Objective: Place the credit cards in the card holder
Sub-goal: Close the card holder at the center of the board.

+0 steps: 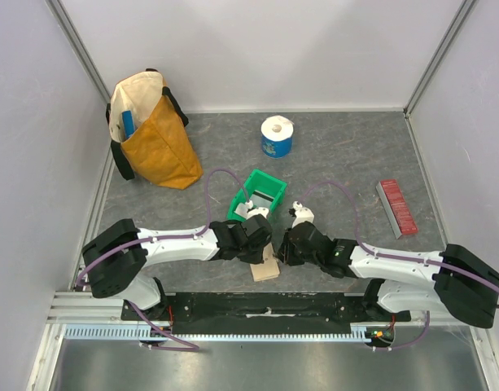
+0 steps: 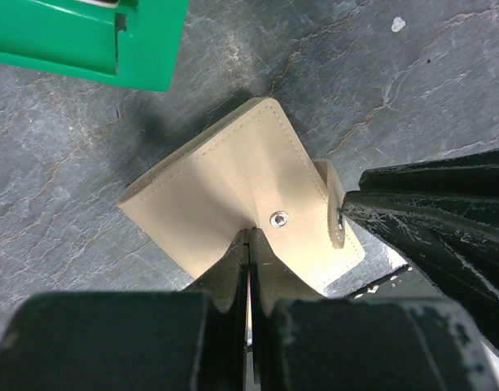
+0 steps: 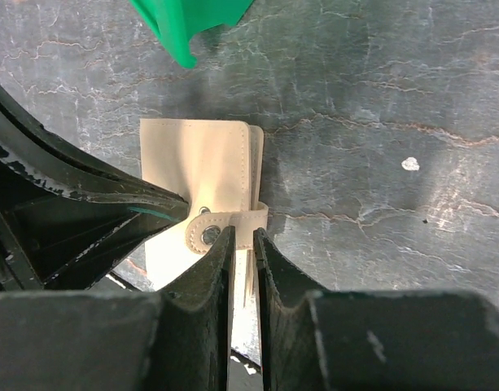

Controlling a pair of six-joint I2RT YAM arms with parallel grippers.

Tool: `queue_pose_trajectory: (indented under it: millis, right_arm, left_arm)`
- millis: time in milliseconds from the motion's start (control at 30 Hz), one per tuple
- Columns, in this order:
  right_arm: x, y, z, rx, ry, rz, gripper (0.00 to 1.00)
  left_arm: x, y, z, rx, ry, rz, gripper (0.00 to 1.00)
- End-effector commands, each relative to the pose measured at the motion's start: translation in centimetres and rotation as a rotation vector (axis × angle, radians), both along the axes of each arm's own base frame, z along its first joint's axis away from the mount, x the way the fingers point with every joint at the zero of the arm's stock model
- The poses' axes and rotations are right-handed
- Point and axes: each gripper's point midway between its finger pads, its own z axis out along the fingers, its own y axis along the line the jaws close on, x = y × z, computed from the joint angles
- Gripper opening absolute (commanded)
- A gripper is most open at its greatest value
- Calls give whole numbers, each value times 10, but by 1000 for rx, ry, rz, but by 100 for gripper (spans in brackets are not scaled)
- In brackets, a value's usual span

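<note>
The tan card holder (image 1: pixel 267 269) lies folded shut on the grey table between my two arms. My left gripper (image 2: pixel 251 234) is shut, its tips pressing down on the holder's face (image 2: pixel 225 187) beside the snap stud. My right gripper (image 3: pixel 243 234) stands with its jaws narrow, its tips against the holder's small closing tab (image 3: pixel 208 236), which is lifted off the holder (image 3: pixel 196 163). In the top view both grippers (image 1: pixel 260 243) (image 1: pixel 286 244) meet over it. No credit cards show plainly.
A green plastic bin (image 1: pixel 258 193) stands just behind the card holder, its corner in both wrist views (image 2: pixel 86 41) (image 3: pixel 188 24). Further back are a toilet roll (image 1: pixel 277 136) and a yellow bag (image 1: pixel 151 130). A red ridged strip (image 1: pixel 396 207) lies to the right.
</note>
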Motion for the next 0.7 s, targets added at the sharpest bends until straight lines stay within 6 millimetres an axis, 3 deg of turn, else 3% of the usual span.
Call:
queue_pose_trajectory:
  millis: [0,667]
  right_arm:
    - [3,12,8,35,-18,37,20]
    - [8,33,16,84,-27,71,24]
  left_arm:
    - [-9,3,-22,36,33,-7,2]
    - [-9,5,-22,39,25,-6,2]
